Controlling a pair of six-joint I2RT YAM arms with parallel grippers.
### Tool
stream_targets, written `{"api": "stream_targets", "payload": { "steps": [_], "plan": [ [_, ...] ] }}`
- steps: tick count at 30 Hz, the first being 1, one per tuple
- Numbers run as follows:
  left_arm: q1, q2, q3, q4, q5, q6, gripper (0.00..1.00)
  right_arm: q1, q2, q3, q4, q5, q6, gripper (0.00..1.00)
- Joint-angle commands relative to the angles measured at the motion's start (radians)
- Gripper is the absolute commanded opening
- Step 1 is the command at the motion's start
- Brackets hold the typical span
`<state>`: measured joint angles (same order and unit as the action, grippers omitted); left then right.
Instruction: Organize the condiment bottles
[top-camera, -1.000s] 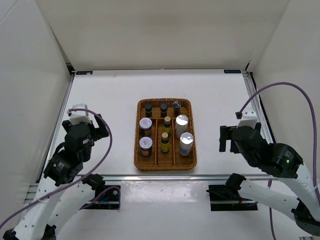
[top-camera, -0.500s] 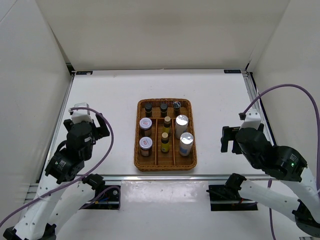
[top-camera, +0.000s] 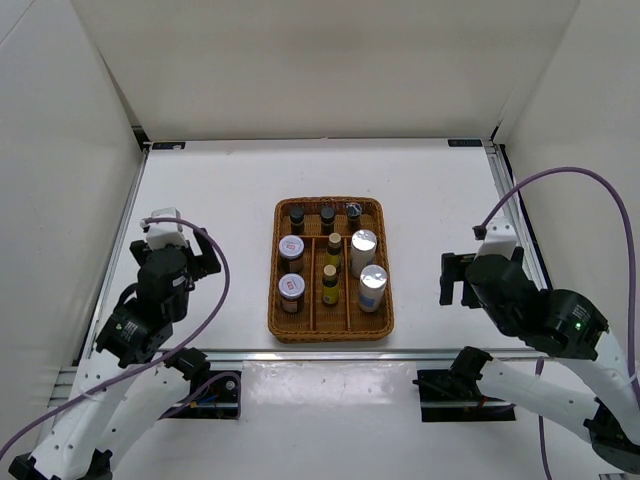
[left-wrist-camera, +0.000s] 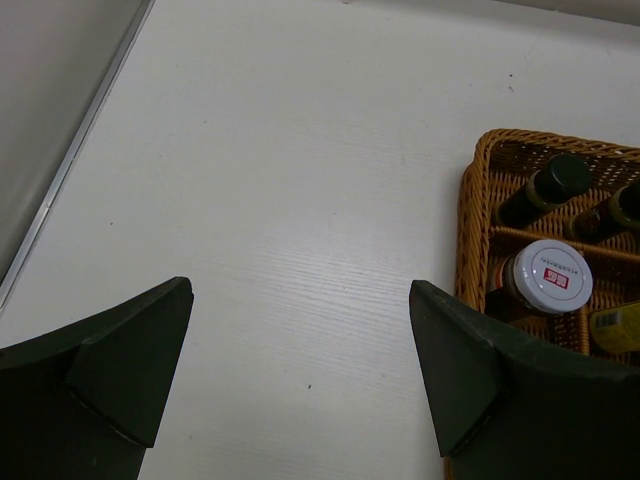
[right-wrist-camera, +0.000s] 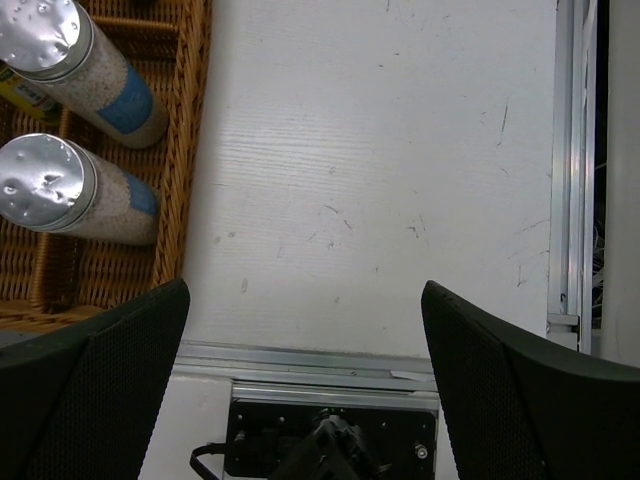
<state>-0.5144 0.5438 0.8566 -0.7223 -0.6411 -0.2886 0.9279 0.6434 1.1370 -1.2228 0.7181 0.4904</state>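
All the condiment bottles stand in the brown wicker basket (top-camera: 278, 262). Three dark black-capped jars (top-camera: 327, 215) fill its far row. Two silver-lidded red-labelled jars (top-camera: 292, 248) stand in the left lane, two amber bottles (top-camera: 331, 285) in the middle lane and two silvery cylinders (top-camera: 372, 283) in the right lane. My left gripper (top-camera: 205, 262) is open and empty over bare table left of the basket (left-wrist-camera: 467, 230); its view shows a red-labelled jar (left-wrist-camera: 545, 275). My right gripper (top-camera: 452, 278) is open and empty right of the basket; its view shows both cylinders (right-wrist-camera: 70, 195).
White walls enclose the table at the back and sides. A metal rail (right-wrist-camera: 300, 360) runs along the front edge, with the right arm's base (right-wrist-camera: 330, 440) below it. Another rail (right-wrist-camera: 570, 160) borders the right side.
The left wrist has crept slightly to the right; the right wrist has wavered a little. The bottles and basket have not moved. Both grippers stay open.
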Motion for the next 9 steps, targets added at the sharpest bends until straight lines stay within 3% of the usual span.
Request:
{"api": "stream_targets", "payload": {
  "steps": [1, 9],
  "plan": [
    [-0.003, 0.005, -0.022, 0.05, -0.025, 0.028, 1.0, 0.003, 0.022, -0.006, 0.029, 0.001, 0.0, 1.0],
    [-0.003, -0.004, -0.066, 0.06, -0.069, 0.06, 1.0, 0.003, 0.064, -0.006, 0.039, 0.001, -0.009, 1.0]
  ]
}}
